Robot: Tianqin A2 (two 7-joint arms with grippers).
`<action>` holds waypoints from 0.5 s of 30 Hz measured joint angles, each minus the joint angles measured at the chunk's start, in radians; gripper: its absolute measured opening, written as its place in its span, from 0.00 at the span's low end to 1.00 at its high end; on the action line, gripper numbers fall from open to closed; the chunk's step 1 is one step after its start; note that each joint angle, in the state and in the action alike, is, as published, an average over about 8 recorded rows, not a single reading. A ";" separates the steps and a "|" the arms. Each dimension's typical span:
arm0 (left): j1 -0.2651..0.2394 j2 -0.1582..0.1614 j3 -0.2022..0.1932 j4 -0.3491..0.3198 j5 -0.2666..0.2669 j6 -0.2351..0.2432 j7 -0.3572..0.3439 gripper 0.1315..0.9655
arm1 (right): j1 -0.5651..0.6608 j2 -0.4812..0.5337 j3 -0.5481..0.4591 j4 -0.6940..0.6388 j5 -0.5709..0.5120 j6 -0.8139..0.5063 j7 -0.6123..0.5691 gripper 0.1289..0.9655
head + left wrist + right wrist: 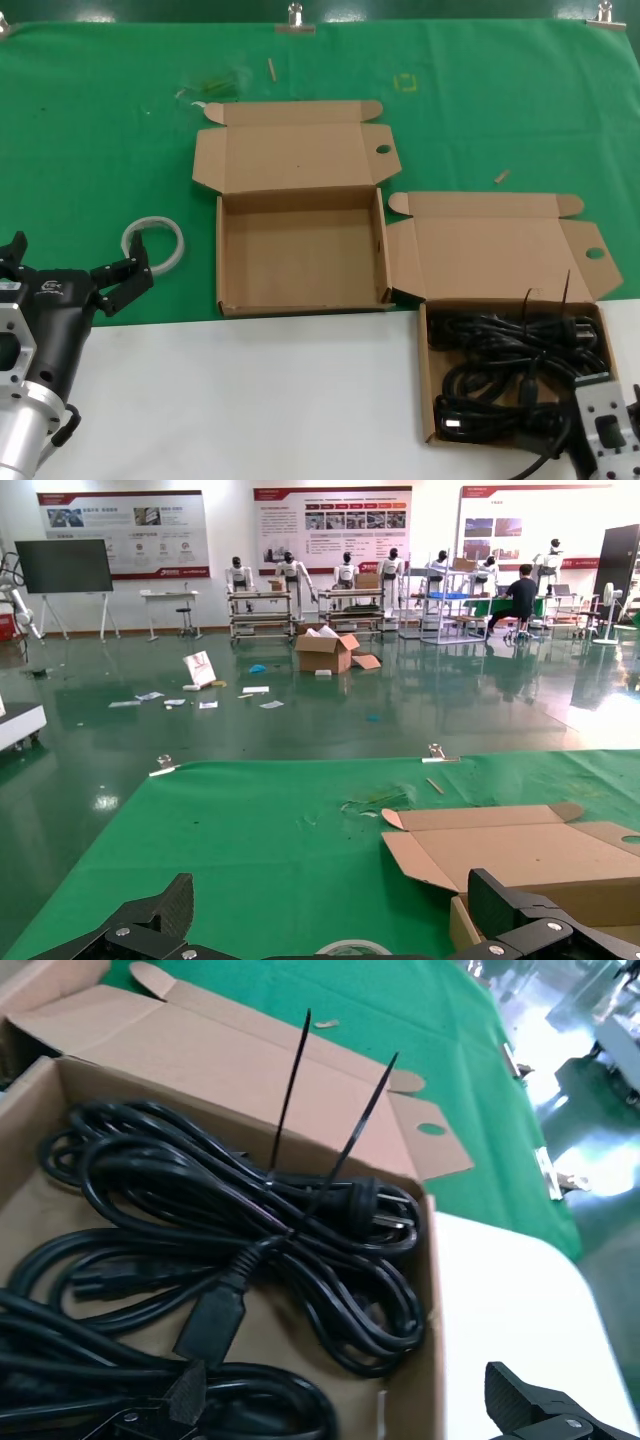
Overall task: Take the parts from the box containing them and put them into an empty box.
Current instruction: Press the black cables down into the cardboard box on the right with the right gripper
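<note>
Right claw [600, 425] at 5 o'clock, spread wide, holding nothing, over your cords [515, 370]; empty box [300, 250] at 12 still unfilled, nothing moved yet; left claw [70, 275] open, idle at 8

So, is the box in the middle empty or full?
Empty: the middle box shows only a bare cardboard floor; the cords lie in the other box.

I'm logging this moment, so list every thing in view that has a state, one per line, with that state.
Empty box: lid open, nothing inside.
Box of cords: lid open, filled with cords.
Power cords: coiled, cable-tied, lying in their box.
White ring: flat on the green cloth, left of the empty box.
Left gripper: open, holding nothing, beside the ring.
Right gripper: open, at the near edge of the cord box.
</note>
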 joint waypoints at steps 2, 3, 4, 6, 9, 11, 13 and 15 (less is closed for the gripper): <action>0.000 0.000 0.000 0.000 0.000 0.000 0.000 1.00 | 0.005 -0.003 0.010 0.004 0.000 0.006 -0.025 1.00; 0.000 0.000 0.000 0.000 0.000 0.000 0.000 1.00 | 0.008 -0.004 0.014 0.006 0.000 0.009 -0.036 1.00; 0.000 0.000 0.000 0.000 0.000 0.000 0.000 1.00 | 0.011 -0.004 0.016 0.007 0.000 0.011 -0.046 1.00; 0.000 0.000 0.000 0.000 0.000 0.000 0.000 1.00 | 0.018 -0.004 0.020 0.009 0.000 0.014 -0.063 1.00; 0.000 0.000 0.000 0.000 0.000 0.000 0.000 1.00 | 0.030 -0.004 0.021 0.010 0.000 0.018 -0.080 1.00; 0.000 0.000 0.000 0.000 0.000 0.000 0.000 1.00 | 0.038 -0.004 0.019 0.011 0.000 0.019 -0.088 1.00; 0.000 0.000 0.000 0.000 0.000 0.000 0.000 1.00 | 0.046 -0.004 0.016 0.011 0.000 0.020 -0.092 1.00; 0.000 0.000 0.000 0.000 0.000 0.000 0.000 1.00 | 0.053 -0.004 0.013 0.010 0.000 0.019 -0.095 1.00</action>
